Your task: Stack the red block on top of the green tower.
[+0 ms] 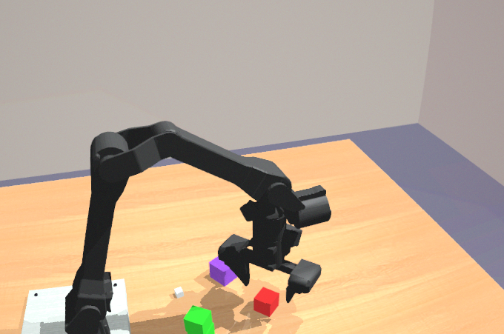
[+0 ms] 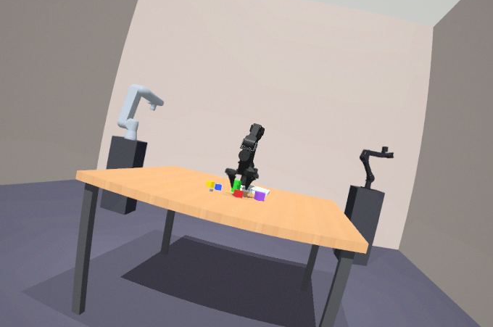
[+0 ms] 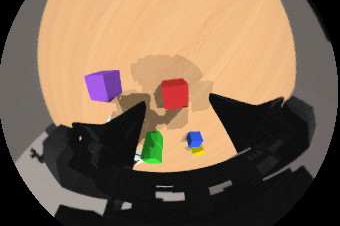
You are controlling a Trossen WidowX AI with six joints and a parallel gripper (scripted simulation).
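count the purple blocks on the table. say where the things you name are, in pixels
1: the purple block (image 1: pixel 219 270) (image 2: pixel 259 196) (image 3: pixel 102 86) sits on the table (image 1: pixel 357 225) (image 2: pixel 164 187) (image 3: pixel 175 19), to one side of the red block (image 1: pixel 265 301) (image 2: pixel 238 193) (image 3: pixel 175 94). Another could be hidden behind the arm or end effector (image 1: pixel 268 288) (image 2: pixel 239 188) (image 3: pixel 177 98).

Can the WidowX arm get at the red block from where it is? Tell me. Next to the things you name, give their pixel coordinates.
Probably yes: the end effector (image 1: pixel 268 292) (image 3: pixel 178 100) is open above the red block (image 1: pixel 266 301) (image 2: pixel 238 193) (image 3: pixel 175 94), with nothing seen between them. The purple block (image 1: pixel 222 270) (image 2: pixel 259 196) (image 3: pixel 103 86) and green tower (image 1: pixel 199 321) (image 2: pixel 236 185) (image 3: pixel 152 147) stand apart from it.
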